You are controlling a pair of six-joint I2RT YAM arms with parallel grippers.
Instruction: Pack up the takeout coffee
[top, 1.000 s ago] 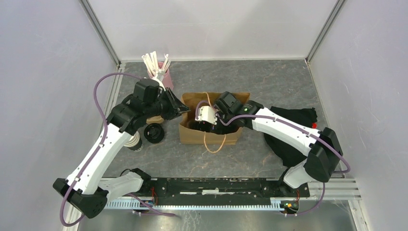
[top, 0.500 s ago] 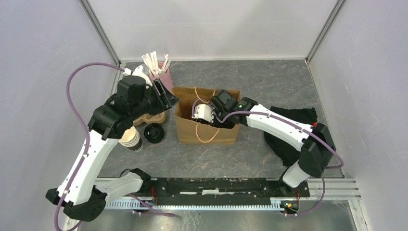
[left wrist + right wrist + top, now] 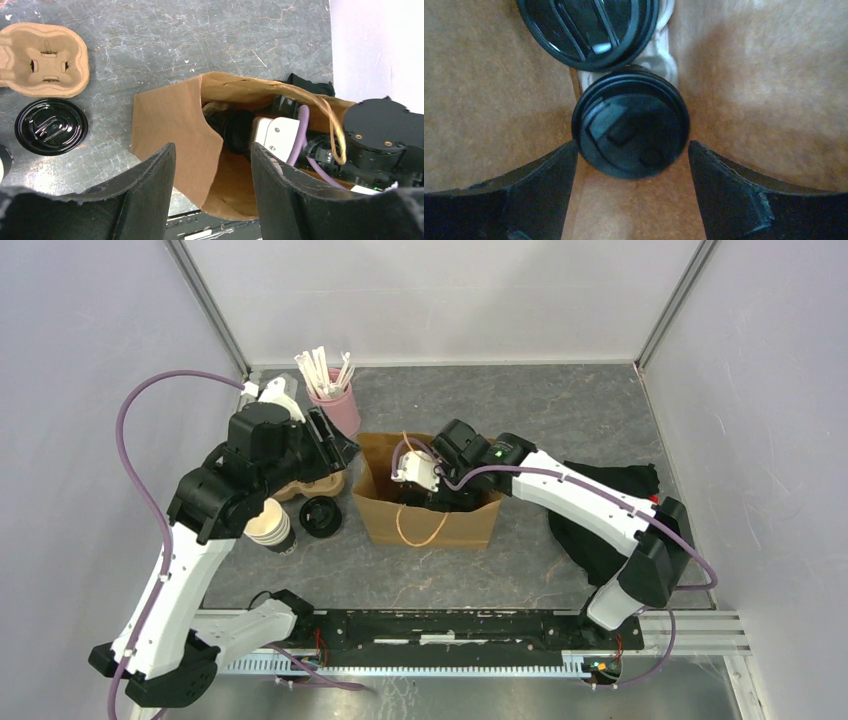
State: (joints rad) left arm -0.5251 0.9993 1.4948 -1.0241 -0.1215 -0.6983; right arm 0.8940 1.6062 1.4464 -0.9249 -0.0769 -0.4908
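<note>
Reaching into the paper bag (image 3: 440, 525), the right gripper (image 3: 632, 145) straddles a lidded coffee cup (image 3: 630, 132), jaws wide, apparently to release it; the left gripper (image 3: 212, 147), at the bag's 10 o'clock, gapes empty.

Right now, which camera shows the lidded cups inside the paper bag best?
The right wrist view: two lidded cups fill the frame from directly above. The left wrist view gives only a dark glimpse through the mouth of the paper bag. In the top view the right arm mostly hides them.
</note>
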